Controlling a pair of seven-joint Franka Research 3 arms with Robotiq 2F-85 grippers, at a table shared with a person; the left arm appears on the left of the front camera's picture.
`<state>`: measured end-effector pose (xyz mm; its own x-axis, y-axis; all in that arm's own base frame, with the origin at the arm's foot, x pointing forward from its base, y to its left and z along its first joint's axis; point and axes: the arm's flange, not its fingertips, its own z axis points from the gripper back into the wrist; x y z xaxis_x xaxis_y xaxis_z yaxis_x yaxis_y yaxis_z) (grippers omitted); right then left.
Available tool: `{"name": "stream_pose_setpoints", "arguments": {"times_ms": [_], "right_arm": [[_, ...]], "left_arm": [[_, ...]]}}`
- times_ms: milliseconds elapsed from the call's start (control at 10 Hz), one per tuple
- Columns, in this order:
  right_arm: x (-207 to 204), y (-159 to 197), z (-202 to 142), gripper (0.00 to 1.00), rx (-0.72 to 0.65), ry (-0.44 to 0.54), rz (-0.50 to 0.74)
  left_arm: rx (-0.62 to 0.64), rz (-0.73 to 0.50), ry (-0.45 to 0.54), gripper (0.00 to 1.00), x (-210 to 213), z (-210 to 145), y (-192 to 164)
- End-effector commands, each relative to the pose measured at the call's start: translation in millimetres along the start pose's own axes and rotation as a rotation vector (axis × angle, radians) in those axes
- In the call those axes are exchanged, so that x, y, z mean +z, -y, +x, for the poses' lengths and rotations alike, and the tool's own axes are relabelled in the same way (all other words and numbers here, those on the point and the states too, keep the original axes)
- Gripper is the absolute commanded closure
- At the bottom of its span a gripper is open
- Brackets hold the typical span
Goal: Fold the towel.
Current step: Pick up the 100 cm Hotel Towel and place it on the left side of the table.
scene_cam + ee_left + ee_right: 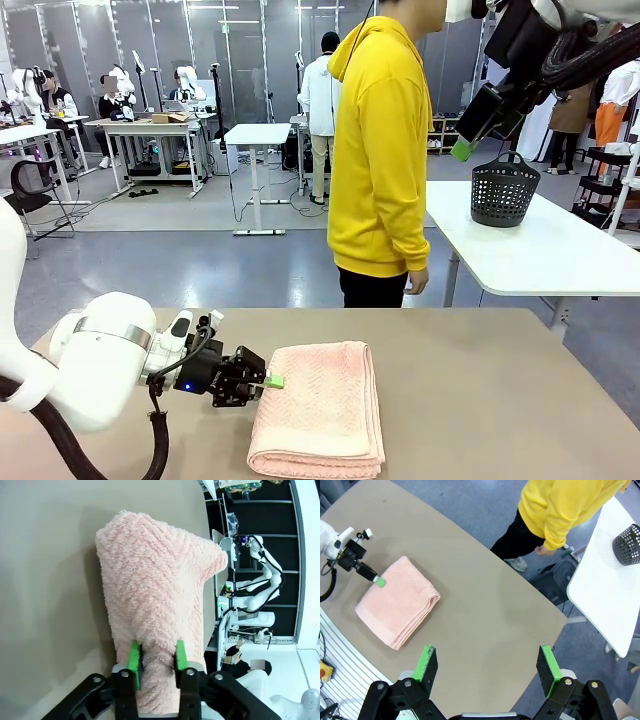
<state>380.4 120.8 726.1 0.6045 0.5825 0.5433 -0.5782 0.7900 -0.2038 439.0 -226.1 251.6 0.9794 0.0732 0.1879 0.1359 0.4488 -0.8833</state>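
Observation:
The light pink towel (320,405) lies folded in layers on the tan table (490,400), near its front edge. My left gripper (268,382) reaches in from the left and is shut on the towel's left edge. In the left wrist view the towel (155,580) is pinched between the green pads (134,662) of that gripper (157,667). My right gripper (486,672) hangs high above the table, open, with nothing between its fingers. From up there I see the towel (400,600) and the left gripper (377,580) at its edge.
A person in a yellow hoodie (378,150) stands at the table's far side, hands down. A black perforated basket (504,190) sits on a white side table (540,240) at the back right. Bare tabletop lies to the right of the towel.

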Motion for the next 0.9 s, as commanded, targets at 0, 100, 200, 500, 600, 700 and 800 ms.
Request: {"name": "stream_pose_setpoints", "arguments": {"times_ms": [0, 100, 200, 500, 600, 700, 800], "right_arm": [[0.9, -0.3, 0.0, 0.00, -0.009, -0.005, 0.001], [0.9, -0.3, 0.0, 0.00, -0.009, -0.005, 0.001], [0.9, -0.3, 0.0, 0.00, -0.009, -0.005, 0.001], [0.9, -0.3, 0.0, 0.00, -0.009, -0.005, 0.001], [0.9, -0.3, 0.0, 0.00, -0.009, -0.005, 0.001], [0.9, -0.3, 0.0, 0.00, -0.009, -0.005, 0.001], [0.9, -0.3, 0.0, 0.00, -0.009, -0.005, 0.001]], "left_arm": [[0.002, 0.002, 0.035, 1.00, -6.8, -1.3, 1.4], [0.004, 0.007, 0.029, 1.00, -6.9, -0.8, 1.7], [0.006, 0.009, 0.029, 1.00, -5.9, -0.2, 2.6], [-0.008, 0.008, 0.036, 1.00, 15.1, -0.4, 9.7], [-0.012, 0.014, 0.014, 1.00, 26.6, 0.9, 11.2], [-0.026, 0.016, 0.001, 1.00, 42.2, 2.9, 12.7], [-0.043, 0.027, 0.007, 1.00, 62.7, 3.9, 16.5]]}}
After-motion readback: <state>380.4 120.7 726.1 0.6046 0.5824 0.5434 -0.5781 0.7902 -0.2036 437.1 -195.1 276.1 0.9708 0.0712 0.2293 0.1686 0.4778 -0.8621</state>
